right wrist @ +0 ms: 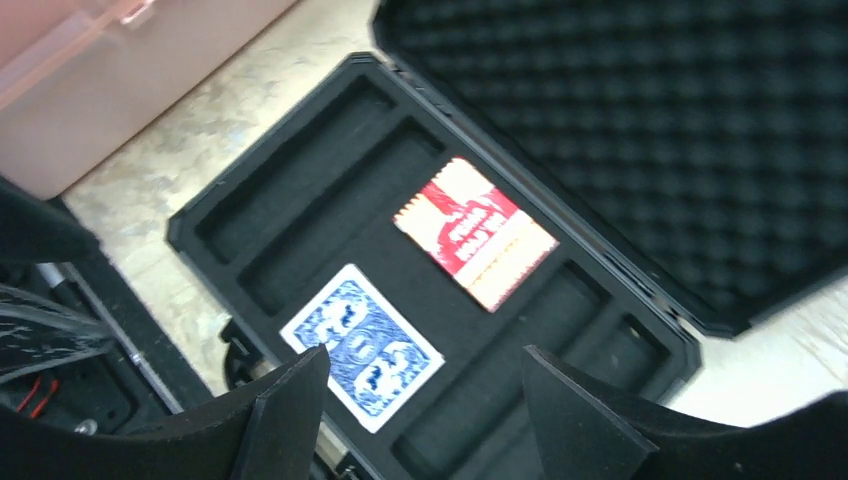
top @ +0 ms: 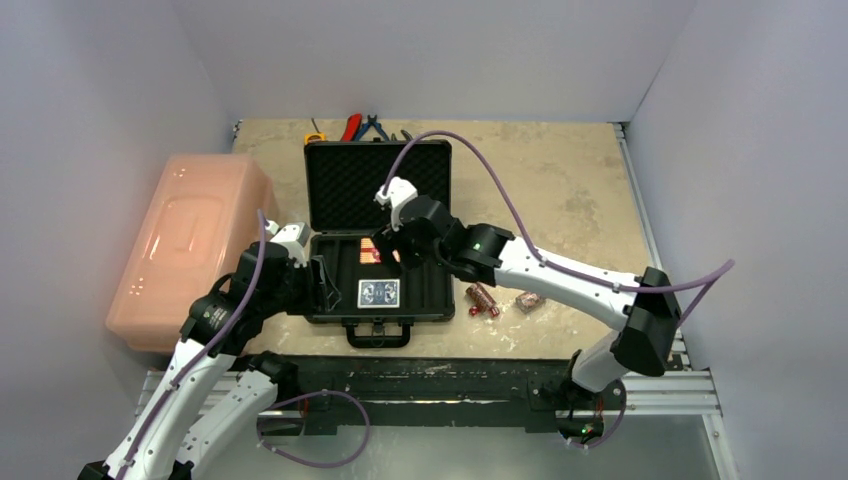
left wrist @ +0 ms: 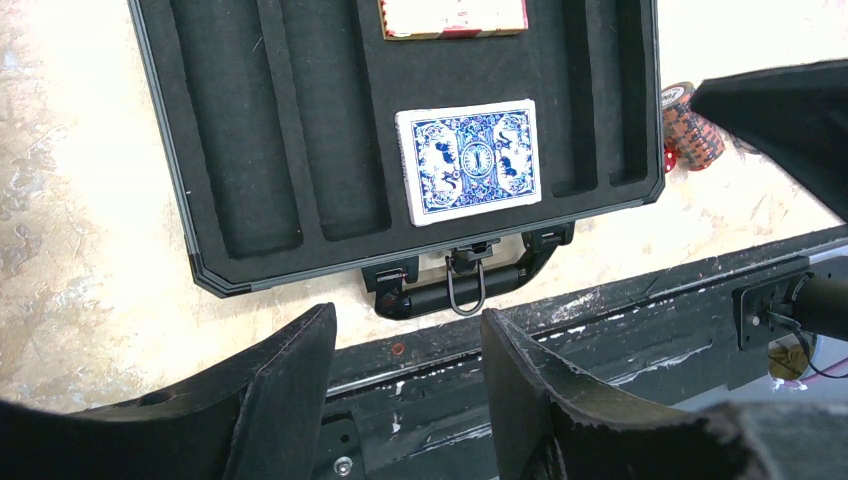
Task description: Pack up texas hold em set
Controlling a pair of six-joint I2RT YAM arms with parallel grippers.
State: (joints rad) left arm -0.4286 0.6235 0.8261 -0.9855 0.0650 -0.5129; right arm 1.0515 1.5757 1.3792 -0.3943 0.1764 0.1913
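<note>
The black case (top: 330,190) lies open at the table's middle, its foam-lined lid standing up behind. The blue deck (top: 379,293) and the red deck (top: 371,254) lie in its tray; they show in the left wrist view (left wrist: 468,160) (left wrist: 452,17) and the right wrist view (right wrist: 362,345) (right wrist: 475,232). A chip roll (top: 483,299), a second roll (top: 529,302) and red dice (top: 471,313) lie on the table right of the case. My left gripper (left wrist: 408,350) is open and empty at the case's left front corner. My right gripper (right wrist: 425,385) is open and empty above the tray.
A large pink translucent bin (top: 190,240) stands left of the case. Pliers (top: 365,127) and a yellow tape measure (top: 313,137) lie behind the lid. The case handle (left wrist: 465,285) points at the table's near edge, beside the black rail (top: 450,380).
</note>
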